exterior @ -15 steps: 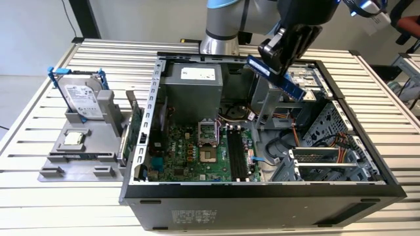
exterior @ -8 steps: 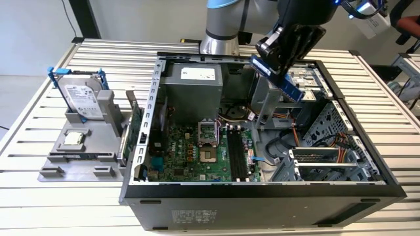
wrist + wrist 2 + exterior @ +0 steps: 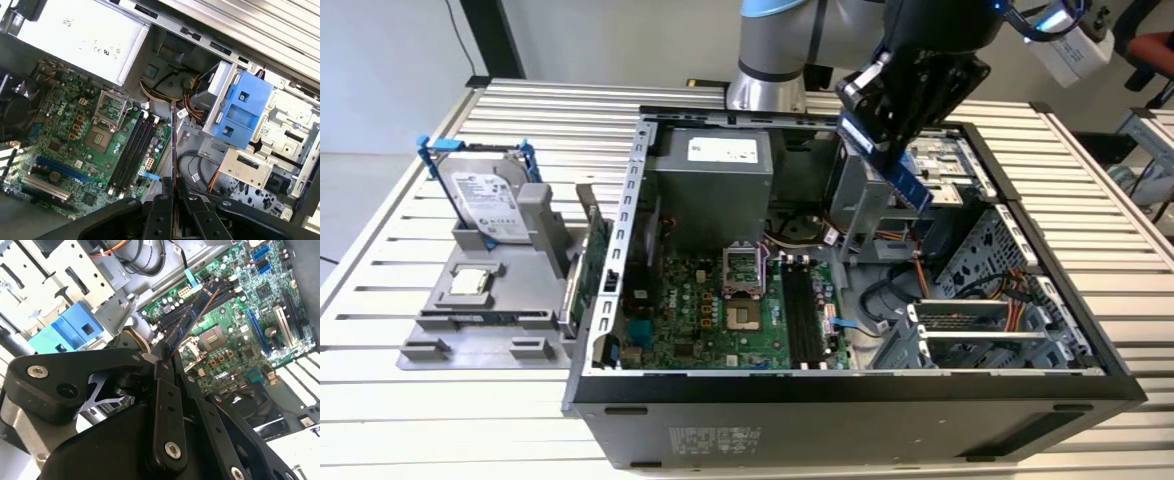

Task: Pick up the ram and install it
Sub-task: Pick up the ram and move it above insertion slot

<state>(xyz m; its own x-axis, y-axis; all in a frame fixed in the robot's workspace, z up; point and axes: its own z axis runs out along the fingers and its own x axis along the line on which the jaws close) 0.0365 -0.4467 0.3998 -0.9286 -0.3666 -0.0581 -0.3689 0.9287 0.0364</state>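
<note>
One stick in play: the ram (image 3: pixel 907 178), dark blue, long and thin, up in the air over the open case (image 3: pixel 635 200), not seated in anything.
Gripper (image 3: pixel 881 125): clamped on the ram near its middle, pinching it flat between the fingers. Same pinch in both wrist views.
Where exactly: hanging over the blue drive cage (image 3: pixel 242 107) side of the case, toward the exterior view's right of the motherboard (image 3: pixel 707 310).
Slots: black memory slots (image 3: pixel 803 315) next to the CPU socket (image 3: pixel 742 318), all empty as far as I can tell.
Which way from the pincer: slots lower down and toward the exterior view's left of the held stick, well apart, lots of air between.
Long axis: tilted in the exterior view, one end pointing down into the case. Edge-on as a thin line in the first wrist view, running close to the slots' direction but, by my guess, not quite matched.
Progress: pick-up looks done, install not yet, going by the bare slots.
Off to the side: hard drive (image 3: pixel 487 200) in a blue frame on a grey stand, outside the case, not part of this.
</note>
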